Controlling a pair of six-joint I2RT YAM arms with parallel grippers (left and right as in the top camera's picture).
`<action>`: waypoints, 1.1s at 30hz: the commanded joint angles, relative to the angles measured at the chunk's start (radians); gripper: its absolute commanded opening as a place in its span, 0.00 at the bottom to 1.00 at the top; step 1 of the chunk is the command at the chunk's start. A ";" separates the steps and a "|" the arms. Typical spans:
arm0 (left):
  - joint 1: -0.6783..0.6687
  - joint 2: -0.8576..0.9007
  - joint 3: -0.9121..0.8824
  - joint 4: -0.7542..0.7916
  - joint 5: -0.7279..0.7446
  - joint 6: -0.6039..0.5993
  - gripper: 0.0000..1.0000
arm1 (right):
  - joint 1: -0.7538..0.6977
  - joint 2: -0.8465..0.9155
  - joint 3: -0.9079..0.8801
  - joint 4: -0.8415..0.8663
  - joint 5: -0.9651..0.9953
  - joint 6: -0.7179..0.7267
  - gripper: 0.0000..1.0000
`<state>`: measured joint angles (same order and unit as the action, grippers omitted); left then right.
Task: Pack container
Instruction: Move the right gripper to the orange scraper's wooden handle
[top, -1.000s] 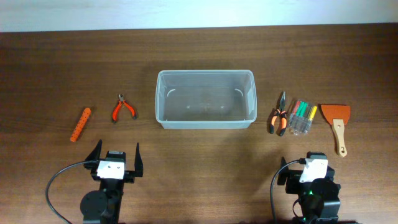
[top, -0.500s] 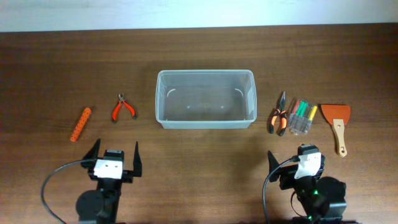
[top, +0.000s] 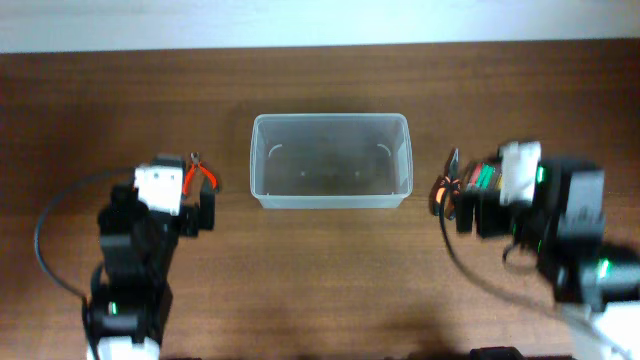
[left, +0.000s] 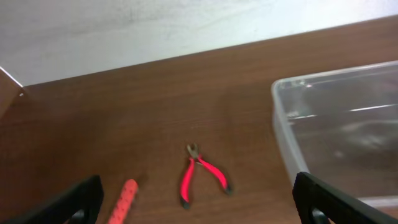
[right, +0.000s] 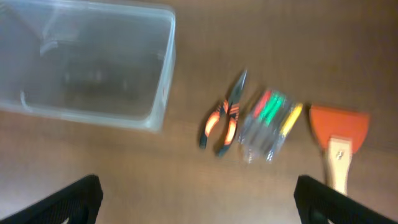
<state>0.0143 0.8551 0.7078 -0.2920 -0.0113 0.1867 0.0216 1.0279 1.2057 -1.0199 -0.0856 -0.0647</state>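
Note:
The container, a translucent tub, stands empty at the table's middle. It also shows in the left wrist view and the right wrist view. My left gripper is open and empty, above the table near the red-handled pliers, which lie ahead of its fingers in the left wrist view. My right gripper is open and empty, over the tools to the right of the container. Its fingers hang short of the orange-handled pliers.
An orange ridged cylinder lies left of the red pliers; my left arm hides it from above. A clear pack of coloured screwdrivers and an orange scraper with a wooden handle lie right of the orange pliers.
Both arms have risen and swung forward from the near table edge. The left one now hangs by the red pliers, the right one over the tools on the right. Nothing was picked up.

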 joint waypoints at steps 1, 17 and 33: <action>0.009 0.134 0.092 0.003 -0.011 0.099 0.99 | -0.004 0.152 0.221 -0.109 -0.037 -0.007 0.99; 0.011 0.304 0.112 -0.013 -0.121 0.144 0.99 | -0.498 0.625 0.401 -0.122 0.101 -0.089 0.99; 0.011 0.409 0.112 -0.021 -0.121 0.144 0.99 | -0.619 0.997 0.401 -0.065 0.060 -0.237 0.94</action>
<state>0.0193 1.2572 0.7990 -0.3115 -0.1246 0.3157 -0.6056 1.9888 1.5955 -1.0779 -0.0235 -0.2363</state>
